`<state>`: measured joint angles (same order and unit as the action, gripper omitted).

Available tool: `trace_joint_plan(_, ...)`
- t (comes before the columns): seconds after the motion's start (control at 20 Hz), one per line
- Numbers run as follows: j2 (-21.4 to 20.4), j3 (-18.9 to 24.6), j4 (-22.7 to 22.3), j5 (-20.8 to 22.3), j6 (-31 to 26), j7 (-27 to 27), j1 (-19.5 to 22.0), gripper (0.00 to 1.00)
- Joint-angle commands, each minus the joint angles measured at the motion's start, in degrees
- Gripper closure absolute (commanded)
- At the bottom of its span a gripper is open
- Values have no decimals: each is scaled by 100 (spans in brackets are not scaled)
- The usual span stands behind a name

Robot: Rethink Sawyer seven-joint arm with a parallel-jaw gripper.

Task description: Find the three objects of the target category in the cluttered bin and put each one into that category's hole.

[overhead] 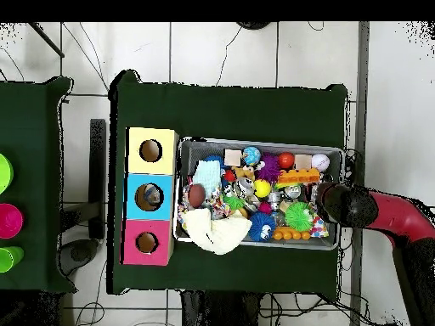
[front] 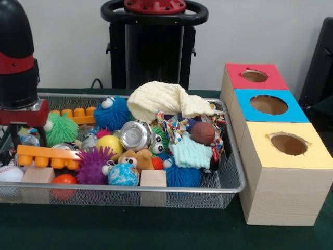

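The silver wire-mesh bin (front: 156, 190) lies on the green table, heaped with toys. In it are a cream cloth (front: 161, 100), a blue spiky ball (front: 113, 112), a green spiky ball (front: 62, 129), a purple spiky ball (front: 93, 165), a yellow ball (front: 110, 145), a silver can (front: 134, 135), a small brown basketball (front: 203, 133), a globe ball (front: 123, 174) and an orange brick (front: 47, 155). My gripper (front: 15, 136) hangs low over the bin's left end, behind a baseball (front: 9, 173). In the overhead view the arm's wrist (overhead: 347, 205) covers the right end of the bin (overhead: 255, 142).
Three wooden boxes with round holes stand in a row beside the bin: red top (front: 255, 76), blue top (front: 269, 105), yellow top (front: 289, 144). Two wooden blocks (front: 153, 178) and a red ball (front: 65, 180) lie by the bin's near wall. The robot's pedestal (front: 153, 47) stands behind.
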<state>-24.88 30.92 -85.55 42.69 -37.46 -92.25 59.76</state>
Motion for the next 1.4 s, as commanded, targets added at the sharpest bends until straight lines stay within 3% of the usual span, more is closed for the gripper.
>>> trace_joint_plan(0.05, 385, -2, 441, 661, -391, 1865, -74, 0)
trace_joint_plan(0.3, 532, 47, 565, 596, -864, 2262, -94, 0)
trace_joint_plan(1.1, 840, 14, 593, 664, -919, 2780, -54, 0)
trace_joint_plan(1.15, 846, 16, 605, 654, -933, 2856, -47, 100)
trace_joint_plan(1.4, 812, -49, 624, 727, -973, 2873, -128, 100)
